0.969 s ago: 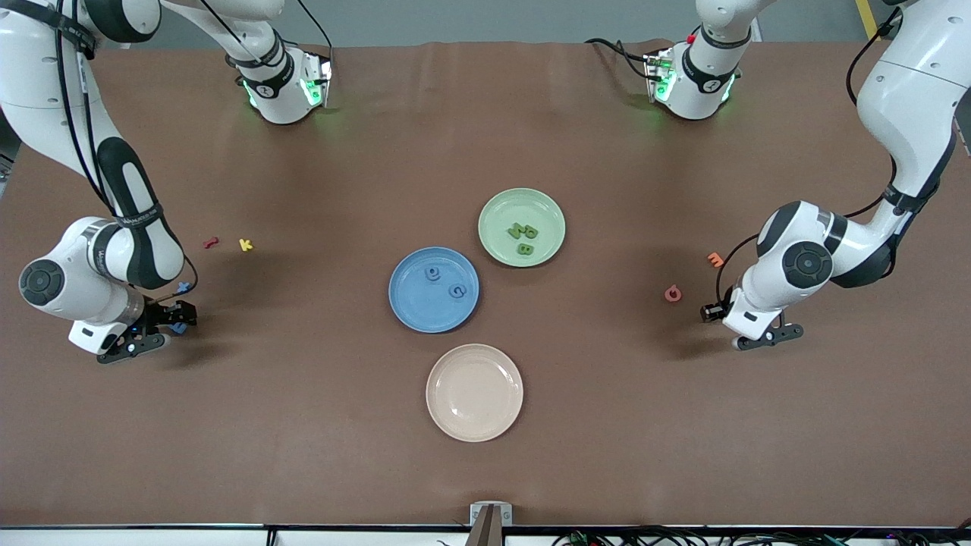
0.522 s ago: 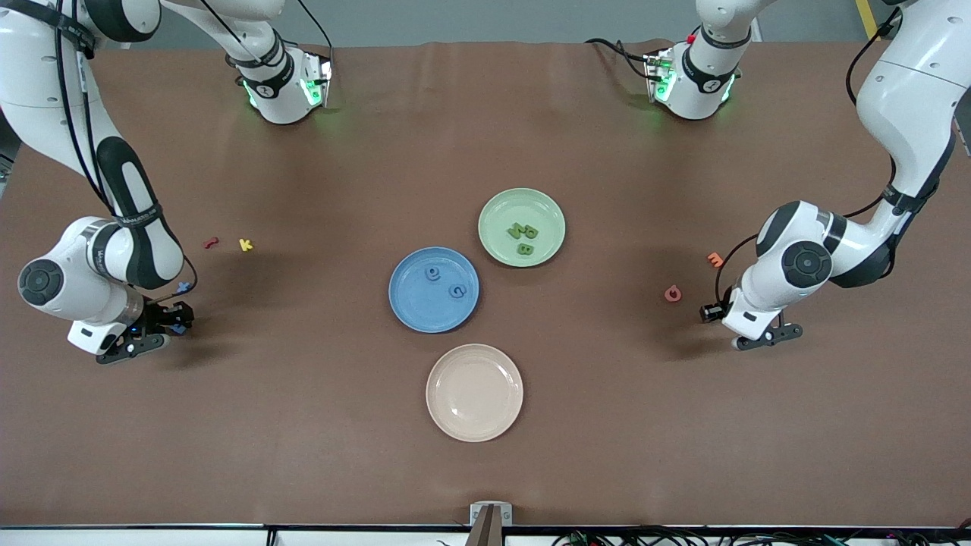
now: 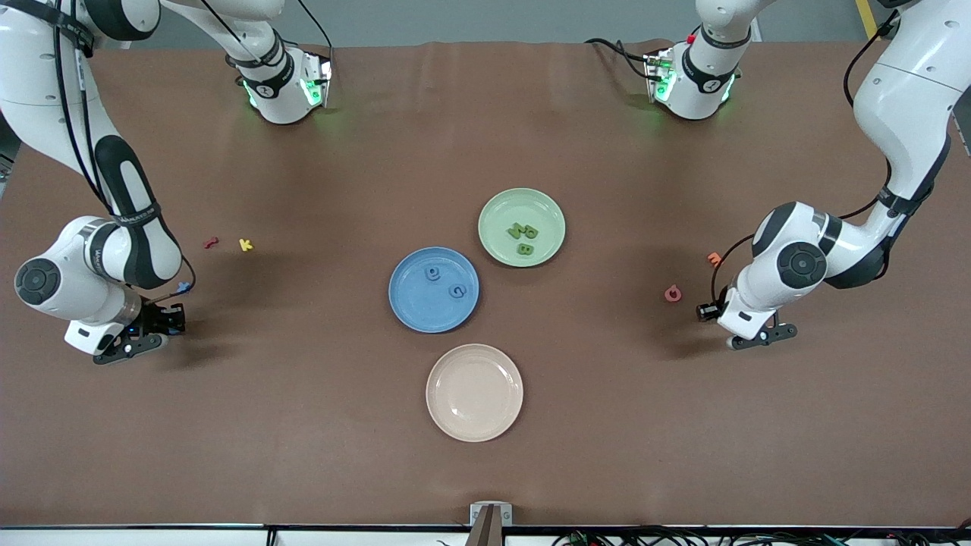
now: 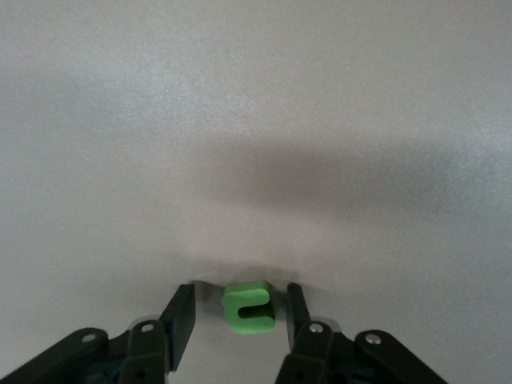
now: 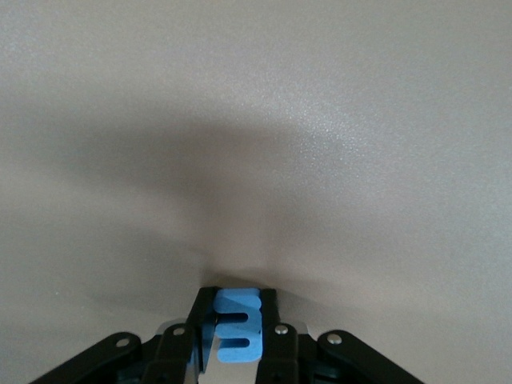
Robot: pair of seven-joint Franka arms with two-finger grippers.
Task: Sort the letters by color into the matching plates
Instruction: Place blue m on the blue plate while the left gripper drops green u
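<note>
While my right pincer (image 5: 234, 336) squeezes a small blue foam letter (image 5: 237, 330) low on the brown table (image 3: 303, 425), my left pincer (image 4: 238, 316) sits with its jaws apart around a small green foam letter (image 4: 248, 307), not pinching yet. I am at the picking-up step. Next I think I must lift the blue one to the round blue plate (image 3: 410, 311), and pinch the green one for the pale green plate (image 3: 501, 205).

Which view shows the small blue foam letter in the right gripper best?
The right wrist view: the small blue foam letter fills the gap between the right gripper's fingers, which are shut on it. In the front view the gripper hides it. The left wrist view shows no blue letter.
</note>
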